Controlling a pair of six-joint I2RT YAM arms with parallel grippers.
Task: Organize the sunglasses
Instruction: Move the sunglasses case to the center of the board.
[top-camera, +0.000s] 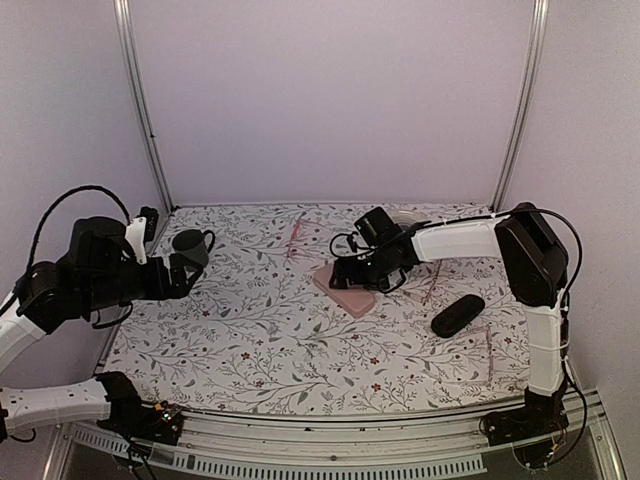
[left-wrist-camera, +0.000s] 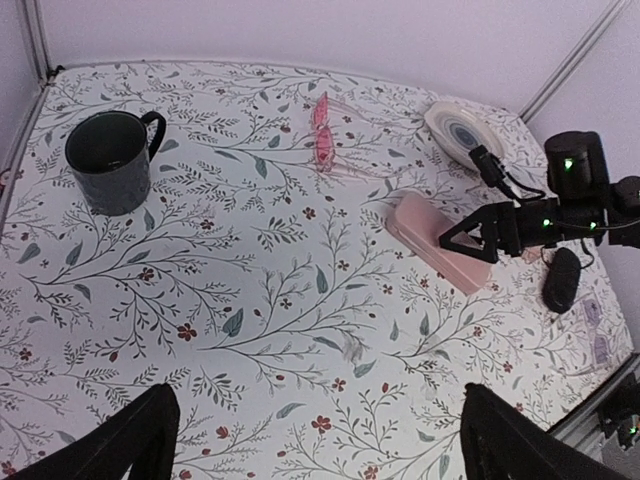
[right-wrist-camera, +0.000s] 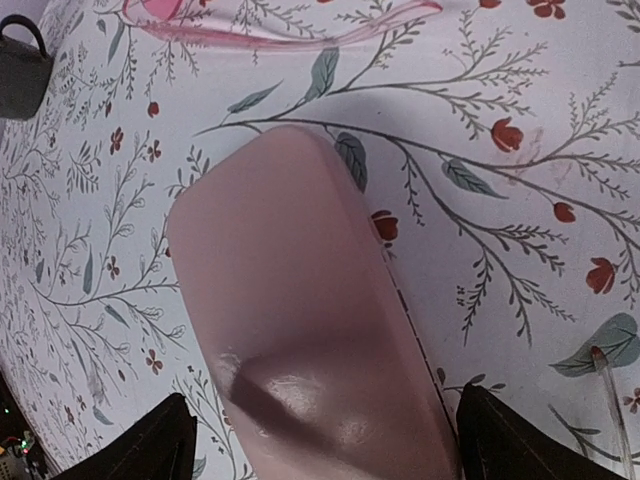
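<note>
The sunglasses are visible in every view. A closed pink case (top-camera: 345, 291) (left-wrist-camera: 437, 239) lies flat near the table's middle right. My right gripper (top-camera: 352, 272) (left-wrist-camera: 468, 236) (right-wrist-camera: 322, 455) hovers low over the case's end, open, its fingertips (right-wrist-camera: 165, 440) standing either side of the pink lid (right-wrist-camera: 290, 310) with nothing clamped. My left gripper (top-camera: 186, 276) (left-wrist-camera: 318, 440) is open over bare cloth at the left, with nothing between its fingertips (left-wrist-camera: 140, 440).
A dark mug (top-camera: 191, 246) (left-wrist-camera: 110, 160) stands at the back left. Pale pink glasses (top-camera: 297, 232) (left-wrist-camera: 323, 135) (right-wrist-camera: 250, 25) lie at the back centre. A black oval case (top-camera: 458, 315) (left-wrist-camera: 561, 280) rests to the right. A white disc (left-wrist-camera: 458, 128) sits by the back wall.
</note>
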